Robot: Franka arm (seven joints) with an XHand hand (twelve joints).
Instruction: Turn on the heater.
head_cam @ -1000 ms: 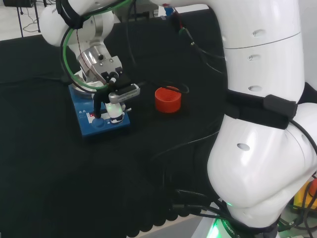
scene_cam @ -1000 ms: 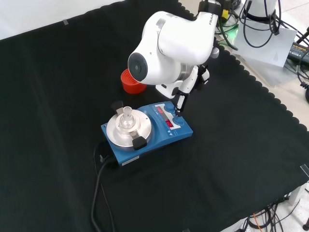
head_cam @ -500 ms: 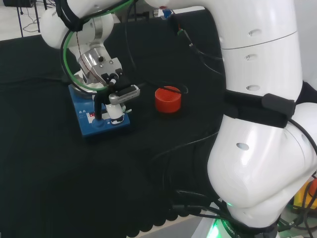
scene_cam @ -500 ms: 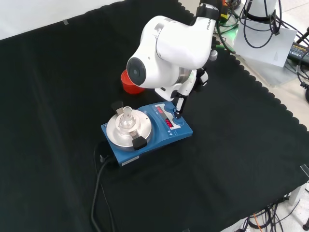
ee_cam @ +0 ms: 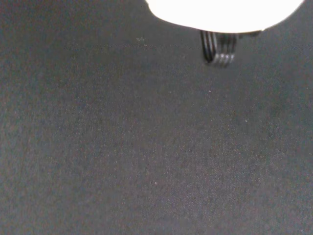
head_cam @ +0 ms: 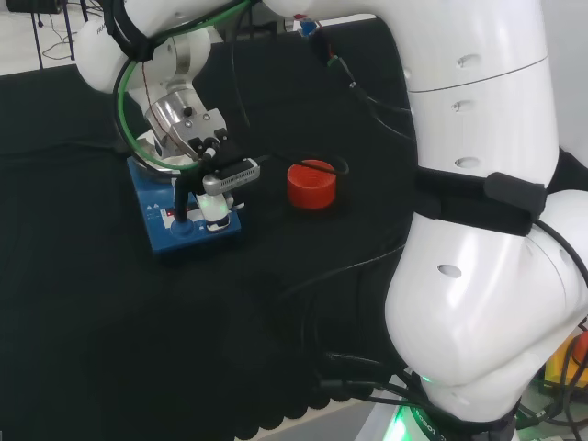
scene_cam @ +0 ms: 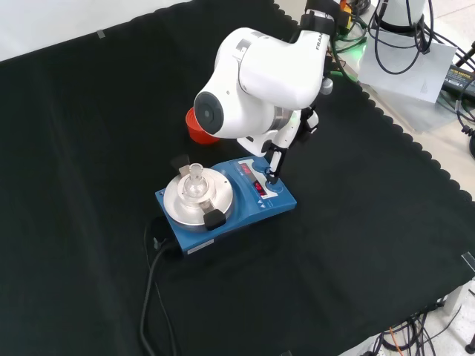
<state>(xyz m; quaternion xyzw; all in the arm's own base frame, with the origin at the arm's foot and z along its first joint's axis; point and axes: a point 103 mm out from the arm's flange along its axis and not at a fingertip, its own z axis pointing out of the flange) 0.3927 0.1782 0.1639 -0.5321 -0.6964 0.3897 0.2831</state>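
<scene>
Fingertip contact marks the stage: robot hand [scene_cam: 276,159], one straight finger down, nothing held, presses the heater [scene_cam: 226,204] knob; whether it switched on is unclear.

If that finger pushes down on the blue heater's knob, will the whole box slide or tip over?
Probably neither. The heater looks low and wide, sitting flat on the cloth, so it seems hard to tip. The cloth likely grips its base, and the hand comes down from above rather than sideways. The small glass piece on its metal plate looks far more likely to topple.
</scene>
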